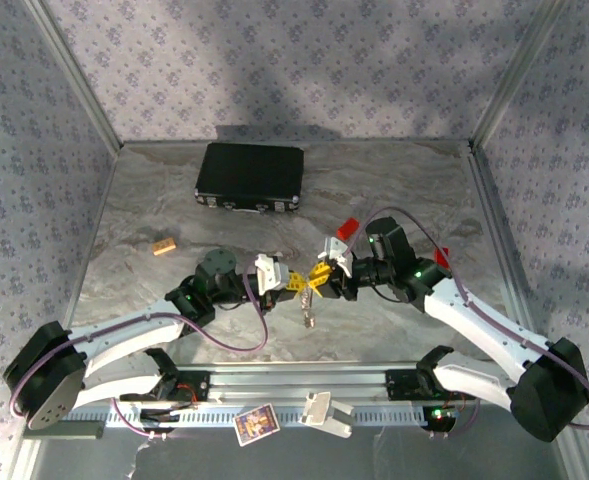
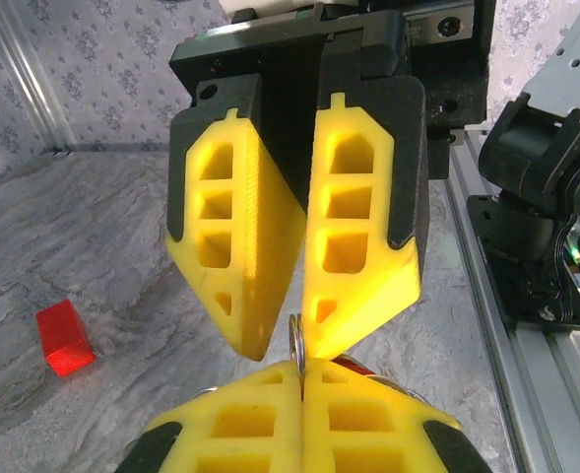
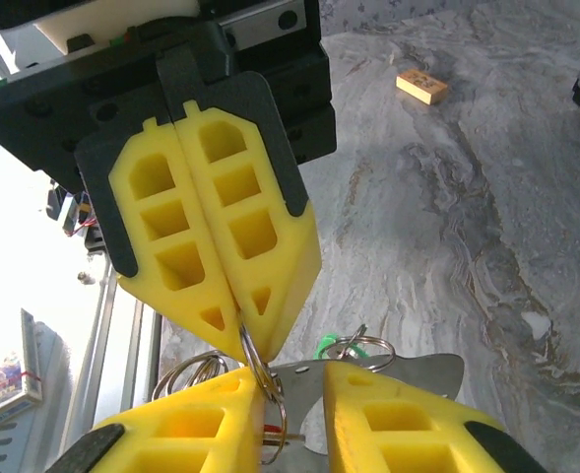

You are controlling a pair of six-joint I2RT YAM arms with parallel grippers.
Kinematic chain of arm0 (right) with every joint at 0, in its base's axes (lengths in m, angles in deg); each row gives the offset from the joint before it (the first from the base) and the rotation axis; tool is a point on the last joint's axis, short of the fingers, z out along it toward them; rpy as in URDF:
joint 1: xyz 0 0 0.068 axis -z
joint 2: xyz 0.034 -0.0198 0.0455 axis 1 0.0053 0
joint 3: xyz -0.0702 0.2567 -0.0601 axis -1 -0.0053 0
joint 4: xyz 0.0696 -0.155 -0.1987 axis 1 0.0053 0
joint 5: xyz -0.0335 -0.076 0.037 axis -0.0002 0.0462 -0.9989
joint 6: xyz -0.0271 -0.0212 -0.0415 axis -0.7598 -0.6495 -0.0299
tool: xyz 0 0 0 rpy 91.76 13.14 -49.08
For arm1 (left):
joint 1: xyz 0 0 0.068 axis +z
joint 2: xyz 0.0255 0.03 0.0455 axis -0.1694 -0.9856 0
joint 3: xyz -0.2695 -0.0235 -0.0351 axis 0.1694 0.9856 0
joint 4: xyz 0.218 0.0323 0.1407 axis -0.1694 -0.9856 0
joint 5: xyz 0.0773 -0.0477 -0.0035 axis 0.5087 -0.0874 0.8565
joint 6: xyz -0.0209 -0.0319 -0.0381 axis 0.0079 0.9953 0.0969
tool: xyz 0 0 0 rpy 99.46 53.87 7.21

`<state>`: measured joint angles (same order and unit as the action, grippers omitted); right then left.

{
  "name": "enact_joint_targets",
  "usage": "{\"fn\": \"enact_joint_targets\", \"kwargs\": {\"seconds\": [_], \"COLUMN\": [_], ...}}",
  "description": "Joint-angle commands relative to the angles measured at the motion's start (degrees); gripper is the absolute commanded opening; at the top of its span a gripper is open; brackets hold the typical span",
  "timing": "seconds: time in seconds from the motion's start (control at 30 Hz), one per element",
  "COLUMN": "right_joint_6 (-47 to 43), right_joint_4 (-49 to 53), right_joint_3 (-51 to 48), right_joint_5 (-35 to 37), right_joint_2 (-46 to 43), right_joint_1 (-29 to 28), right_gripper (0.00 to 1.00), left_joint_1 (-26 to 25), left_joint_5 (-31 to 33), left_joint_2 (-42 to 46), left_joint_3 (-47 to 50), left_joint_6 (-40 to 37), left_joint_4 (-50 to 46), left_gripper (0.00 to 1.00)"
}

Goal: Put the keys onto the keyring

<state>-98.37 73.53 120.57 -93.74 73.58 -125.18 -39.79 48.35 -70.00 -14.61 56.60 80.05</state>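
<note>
- Yellow fingers (image 2: 221, 424) of the left pincer (image 2: 300, 372) sit closest to the lens; pressed together, clamped on the edge of the keyring (image 2: 297, 340); thin silvery ring pokes up out of the tips
- keyring is held up off the desk (image 1: 404, 190), front-middle, between the two pincer tips; extra wire loops (image 3: 196, 370) and a flat silvery piece (image 3: 408, 370) bunch on it; small cluster dangles below in the top view
- green key (image 3: 354, 347): green bit just beside the ring, looks threaded on a loop; red key not made out, too small or hidden
- right pincer (image 3: 294, 386) faces the left one tip to tip; its jaws stand partly apart on either side of the ring; cannot tell if they pinch anything
- step, my read: mid-threading; left steadies the ring, right works a key or the ring's split; how many keys are on, cannot tell
- next move likely calls for the right pincer closing on a key head or coil, fine alignment, short slide along the coil; if the left slackens, the bunch drops
- counts: two pincers; one keyring; one green key seen; one black case (image 1: 249, 177) at the far side; one red block (image 1: 347, 227) just beyond the right pincer; one tan block (image 1: 164, 246) to the left; one card (image 1: 255, 424) at the near edge by the arm bases
</note>
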Motion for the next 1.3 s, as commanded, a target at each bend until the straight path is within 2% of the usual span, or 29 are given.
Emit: {"fn": "enact_joint_targets", "kwargs": {"seconds": [0.0,0.17,0.27,0.37,0.47,0.67,1.03,1.27], "right_joint_6": [0.67,-0.6,-2.15,-5.14,-8.64,-14.3,-13.61,-13.31], "right_joint_4": [-1.61,-0.59,2.3,7.22,12.33,21.41,20.07,19.57], "right_joint_3": [-0.47,-0.25,1.03,3.11,5.55,11.21,12.12,12.73], "right_joint_5": [-1.15,-1.58,-1.31,0.64,3.82,10.41,10.15,10.68], "right_joint_2": [0.48,0.66,0.66,0.67,0.9,3.83,3.55,3.91], "right_joint_1": [0.0,-0.06,-0.09,-0.56,-1.6,-4.73,-5.69,-6.72], "right_gripper": [0.19,0.0,0.0,0.0,0.0,0.0,0.0,0.0], "left_joint_1": [-0.12,-0.11,-0.12,-0.11,-0.12,-0.12,-0.11,-0.12], "left_joint_5": [-2.34,-1.52,-0.21,0.64,0.43,-0.28,-0.72,-1.36], "left_joint_2": [-0.16,-0.04,0.39,0.67,0.34,0.15,-0.55,-0.82], "left_joint_3": [-0.34,-1.02,-1.75,-3.59,-6.17,-7.57,-8.28,-8.71], "left_joint_6": [0.5,-0.03,-0.96,-2.81,-4.9,-5.95,-6.22,-6.3], "left_joint_4": [3.82,2.19,-0.65,-6.83,-13.05,-15.12,-17.16,-17.06], "left_gripper": [0.0,0.02,0.19,0.25,0.25,0.18,0.21,0.15]}}
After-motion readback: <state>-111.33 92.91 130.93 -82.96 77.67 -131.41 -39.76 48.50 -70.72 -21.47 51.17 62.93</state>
